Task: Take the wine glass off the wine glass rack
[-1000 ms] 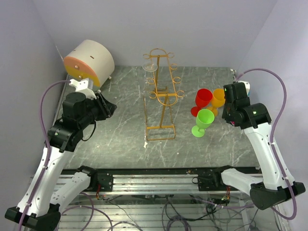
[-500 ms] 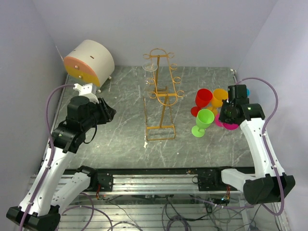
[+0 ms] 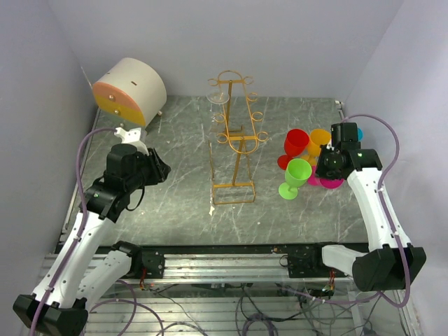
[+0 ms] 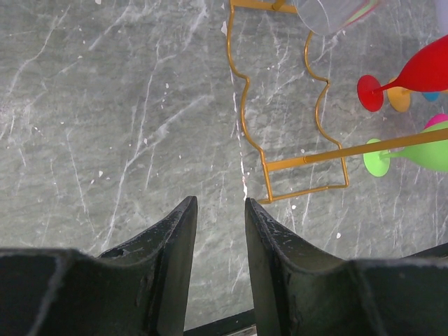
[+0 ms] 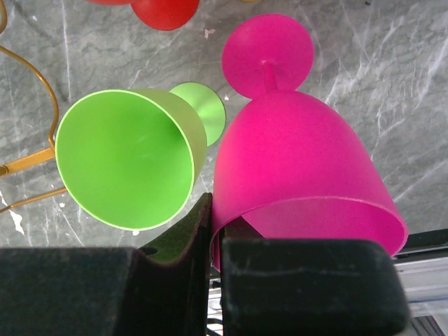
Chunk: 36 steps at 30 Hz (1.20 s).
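Marble table (image 3: 175, 203) separates left gripper (image 4: 218, 203) from rack (image 4: 306, 160); right gripper (image 5: 213, 224) pinches pink glass (image 5: 294, 154).

You have the green goblet (image 5: 126, 157) just left of the right gripper (image 5: 213, 217), upright on the grey marble table (image 3: 175, 203). The red goblet (image 3: 295, 142) and orange goblet (image 3: 318, 140) stand just beyond it. A cream drum (image 3: 129, 91) sits beyond the left gripper (image 4: 218, 210), by the back wall.
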### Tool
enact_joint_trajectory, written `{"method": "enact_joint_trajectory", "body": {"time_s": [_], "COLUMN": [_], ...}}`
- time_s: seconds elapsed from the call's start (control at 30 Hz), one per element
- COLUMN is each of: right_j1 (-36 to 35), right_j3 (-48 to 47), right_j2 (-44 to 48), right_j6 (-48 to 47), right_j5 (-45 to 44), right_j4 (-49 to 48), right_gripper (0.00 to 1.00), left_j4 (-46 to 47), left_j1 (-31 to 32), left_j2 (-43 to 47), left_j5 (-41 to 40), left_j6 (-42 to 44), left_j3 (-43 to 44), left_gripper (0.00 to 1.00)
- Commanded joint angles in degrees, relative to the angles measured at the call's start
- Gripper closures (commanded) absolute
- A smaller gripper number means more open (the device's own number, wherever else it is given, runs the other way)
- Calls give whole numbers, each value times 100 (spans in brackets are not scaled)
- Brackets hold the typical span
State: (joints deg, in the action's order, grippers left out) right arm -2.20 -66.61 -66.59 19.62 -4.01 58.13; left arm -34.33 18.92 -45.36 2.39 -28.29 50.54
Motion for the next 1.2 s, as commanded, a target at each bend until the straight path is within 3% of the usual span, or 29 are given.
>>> {"method": "enact_joint_trajectory", "body": {"time_s": [0.0, 0.67, 0.8, 1.0, 1.17], "right_j1": [45, 209, 243, 288, 283], "right_j3": [68, 168, 92, -131, -381], "right_j2": [-42, -359, -426, -450, -512], "right_j6": [-55, 35, 26, 75, 44], "right_j5": [13, 118, 110, 70, -11], "right_j4": [-49, -121, -132, -190, -214], "right_gripper": [100, 99, 91, 68, 66], "left_j4": [292, -91, -83, -101, -107], "left_j1": [-7, -3, -5, -2, -3], "left_j2": [-11, 179, 246, 224, 238], "left_j5": [2, 45, 24, 37, 16], "left_j6": [139, 204, 190, 188, 184], "left_j3": [27, -111, -132, -134, -143], "left_gripper": [56, 56, 55, 55, 55]}}
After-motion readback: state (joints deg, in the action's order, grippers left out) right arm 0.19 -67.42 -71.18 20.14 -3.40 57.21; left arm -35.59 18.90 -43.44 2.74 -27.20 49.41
